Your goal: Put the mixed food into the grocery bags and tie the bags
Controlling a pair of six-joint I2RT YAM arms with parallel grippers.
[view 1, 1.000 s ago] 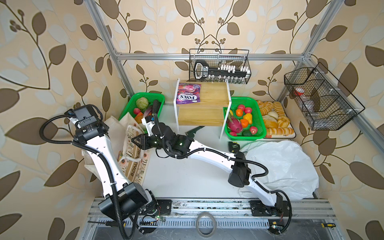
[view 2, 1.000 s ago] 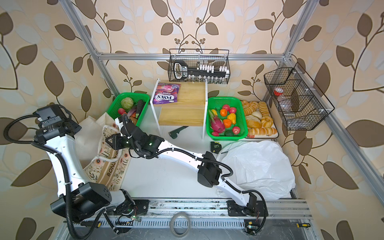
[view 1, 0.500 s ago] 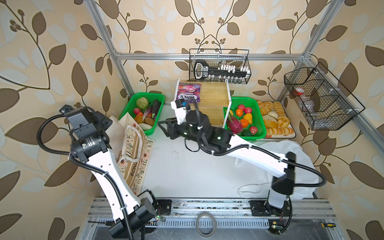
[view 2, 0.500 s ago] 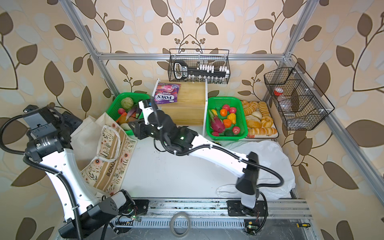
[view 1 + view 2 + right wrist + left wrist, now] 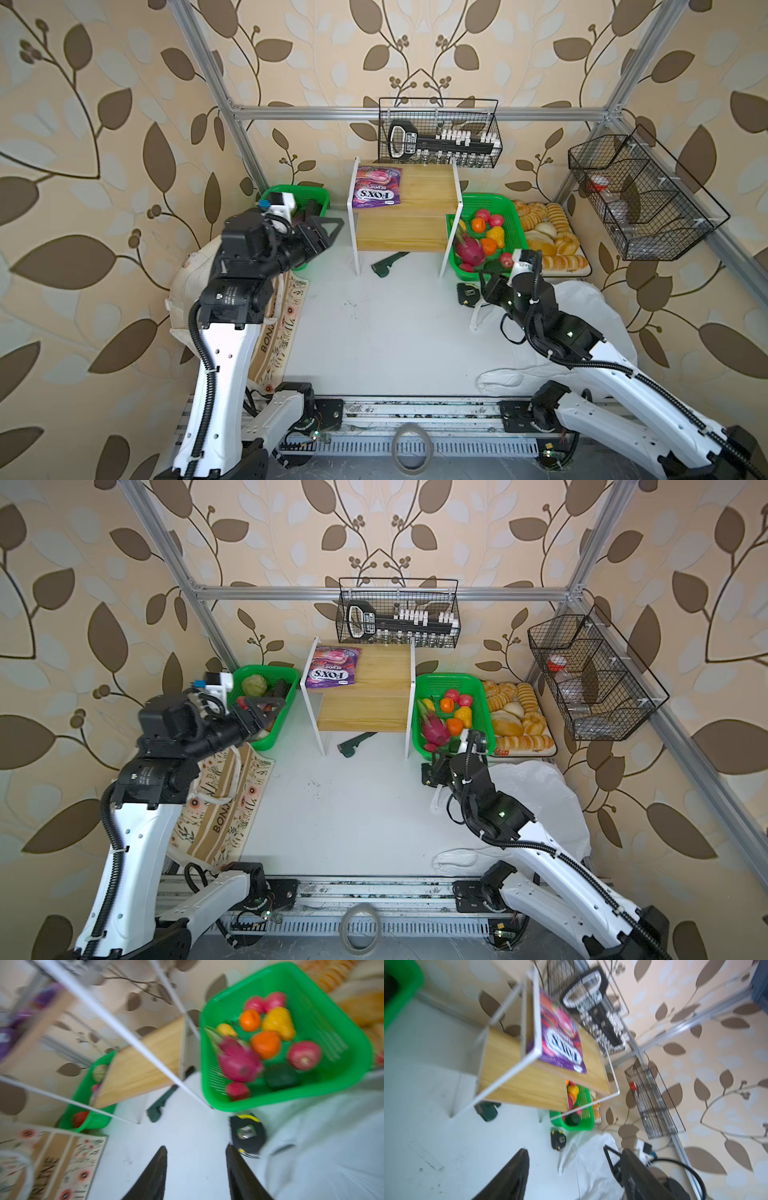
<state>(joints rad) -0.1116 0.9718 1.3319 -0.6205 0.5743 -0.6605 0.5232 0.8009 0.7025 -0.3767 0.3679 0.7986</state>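
In both top views the right arm has pulled back from the canvas tote (image 5: 286, 316) at the table's (image 5: 395, 332) left edge, where it reached a second ago. The right gripper (image 5: 482, 291) now hangs low by the right green basket (image 5: 509, 208), just beside a tape measure (image 5: 467, 293). The left arm has swung forward, and the left gripper (image 5: 266, 712) hovers over the left green basket (image 5: 266, 673), which holds a cabbage (image 5: 254, 684) and other vegetables. The tote stands bulky and the white plastic bag (image 5: 536, 787) sprawls at the right edge; I cannot see inside either. This looks like the tote let go and a fresh item sought, so packing seems far from done and tying not begun. The purple Fox's packet (image 5: 376, 187) rests on the wooden shelf (image 5: 415, 224) at the back edge.

The left wrist view, blurred, shows the left gripper's fingers well apart with nothing between them, and the packet ahead on the shelf top.

The right wrist view, also blurred, shows the right gripper parted and empty. The right green basket holds a dragon fruit (image 5: 239, 1061), oranges, a yellow pear and red apples.
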